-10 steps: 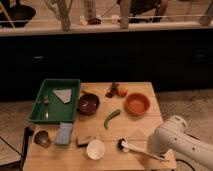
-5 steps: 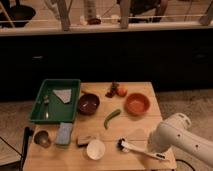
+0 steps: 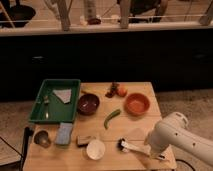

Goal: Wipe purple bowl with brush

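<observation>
We see a wooden table (image 3: 142,90) with the purple bowl (image 3: 88,104) standing upright left of its middle, just beside the right wall of a green tray (image 3: 55,82) that takes up the far left part. The bowl looks empty and nothing touches it. The brush (image 3: 134,147) is well apart from it, lying flat near the near right edge of the table. Its black bristle head points left and its white handle runs to the right, toward the arm. The gripper (image 3: 157,153) is low over the near right corner, at the right end of that handle. The bulky white arm (image 3: 175,136) covers most of it, so we cannot tell whether it is open, closed or clamped on the brush. Just left of the bristle head stands a white cup (image 3: 95,149), close to it but apart. A green pod (image 3: 112,118) lies slanted between the purple bowl and the orange bowl (image 3: 137,104), touching neither. The orange bowl sits to the right of the purple one, at about the same depth. Farther back, between the two bowls, we make out a small orange-red round thing (image 3: 121,90) with a darker piece (image 3: 111,92) at its left. In the tray lie a pale folded cloth (image 3: 62,94) and a small object we cannot identify. Nearer than the tray a blue sponge (image 3: 64,133) lies flat, with a metal cup (image 3: 42,138) to its left at the table's near left corner.
</observation>
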